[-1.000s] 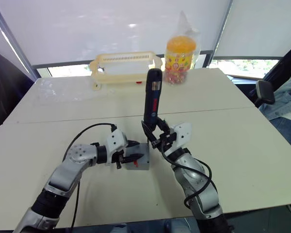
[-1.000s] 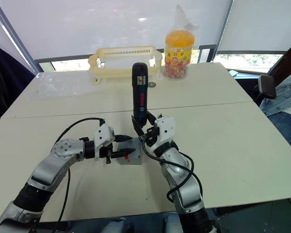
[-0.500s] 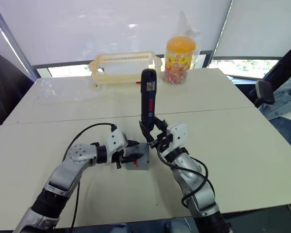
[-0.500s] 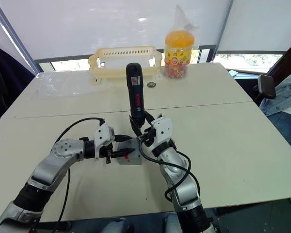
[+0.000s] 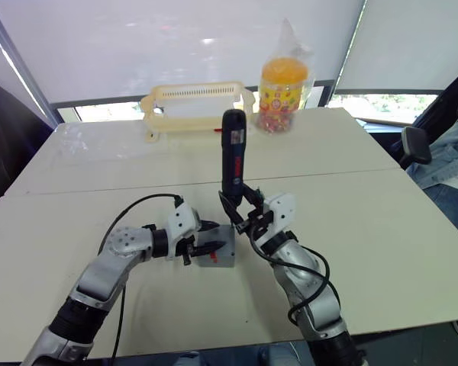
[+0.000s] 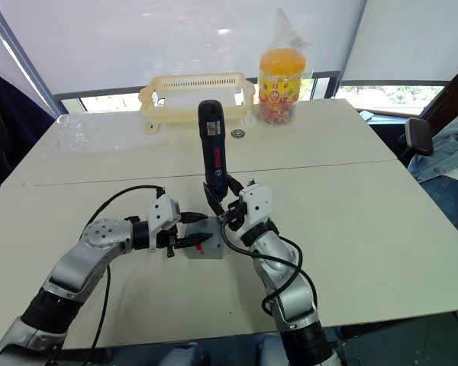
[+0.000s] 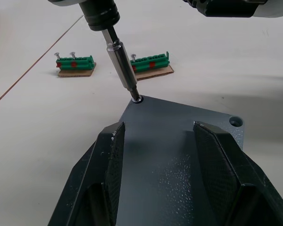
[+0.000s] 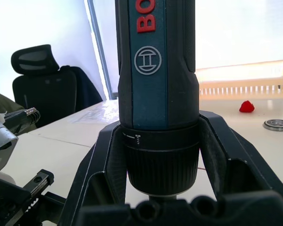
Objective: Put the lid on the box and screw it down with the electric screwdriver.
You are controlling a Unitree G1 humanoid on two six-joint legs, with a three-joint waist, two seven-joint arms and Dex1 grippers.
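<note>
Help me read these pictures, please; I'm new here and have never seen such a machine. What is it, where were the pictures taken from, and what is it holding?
It is a two-armed humanoid robot. Two pictures come from cameras on its head, looking down over a pale table. The other two come from cameras on its wrists, looking along each gripper's black fingers.

The right gripper holds the electric screwdriver nearly upright. In the left wrist view its metal bit meets a corner screw hole of the lid, which sits on the box. The left gripper steadies that box.

Also on the table: two green screw holders, a cream basket and a jar of sweets.
</note>
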